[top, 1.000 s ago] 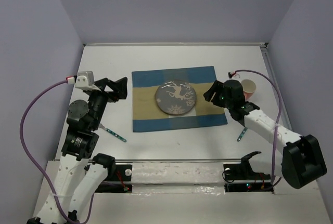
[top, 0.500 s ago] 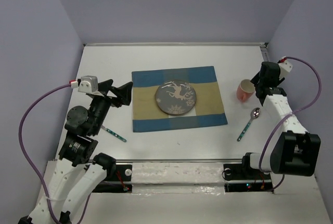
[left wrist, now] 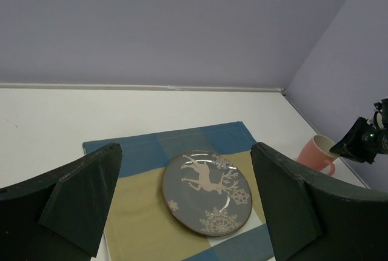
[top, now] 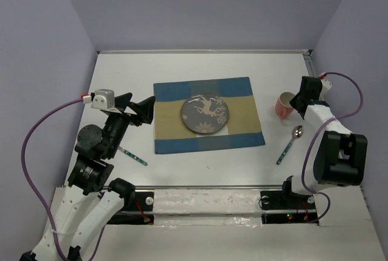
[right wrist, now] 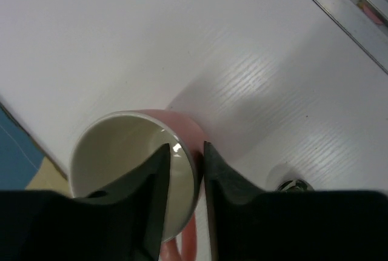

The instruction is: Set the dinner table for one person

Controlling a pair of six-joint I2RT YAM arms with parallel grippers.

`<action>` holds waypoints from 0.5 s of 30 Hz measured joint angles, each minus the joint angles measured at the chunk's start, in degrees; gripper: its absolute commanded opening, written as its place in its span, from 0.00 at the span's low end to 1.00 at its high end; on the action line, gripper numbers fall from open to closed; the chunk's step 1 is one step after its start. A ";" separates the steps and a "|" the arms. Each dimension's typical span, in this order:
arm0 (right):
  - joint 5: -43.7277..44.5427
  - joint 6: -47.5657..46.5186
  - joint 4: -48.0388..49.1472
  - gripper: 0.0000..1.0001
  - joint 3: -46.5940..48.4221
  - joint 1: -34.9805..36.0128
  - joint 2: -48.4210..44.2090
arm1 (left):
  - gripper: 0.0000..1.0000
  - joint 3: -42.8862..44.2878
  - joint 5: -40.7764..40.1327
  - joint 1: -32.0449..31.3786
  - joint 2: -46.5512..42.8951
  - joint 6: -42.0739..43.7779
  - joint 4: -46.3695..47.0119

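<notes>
1. Step in hand, as I judge it: pick up the pink mug (right wrist: 127,152) and bring it to the place setting. My right fingers (right wrist: 212,176) straddle its wall beside the handle root, one inside and one outside.
2. The gap is narrow. The outer finger looks to be on the wall, but there is a sliver of glare at the inner one, so I can't tell whether the pinch has seated. My left fingers (left wrist: 85,200) are wide apart and hold nothing. They hover just left of the checked placemat (top: 242,91).
3. To do it well:
   - Get both pads flat on the wall before any lift.
   - Go straight up and keep the wrist level. A thin rim pinch may let the mug swing or slip.
   - Steer clear of the spoon (top: 291,142).
4. The white worktop (top: 200,67) runs under everything. The placemat lies mid-worktop with the reindeer plate (top: 206,114) on it. The mug stands on bare worktop to the right of the placemat, not touching it. The spoon lies just on its near side.
5. Hard to see:
   - My own fingers hide most of the handle and the lower part of the mug.
   - In the top view, my wrist covers the mug's right side.
   - The teal-handled utensil (top: 134,156) on the left has its head under my left arm, so I can't tell whether it is a fork or a knife.
</notes>
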 measured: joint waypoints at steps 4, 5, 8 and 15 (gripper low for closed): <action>-0.46 0.39 0.35 0.00 -0.59 -0.02 0.50 | 0.99 0.00 -0.04 0.00 0.02 0.02 0.00; -0.61 0.22 0.59 0.00 -0.70 -0.11 0.50 | 0.99 0.00 -0.04 0.00 0.02 0.02 0.00; -0.61 -0.66 -0.15 0.00 -0.92 0.24 -0.59 | 0.99 0.00 -0.07 0.00 0.02 0.02 0.02; 2.10 -7.30 -1.99 0.00 5.07 11.32 -5.55 | 0.99 0.00 -0.15 0.00 0.33 0.02 0.02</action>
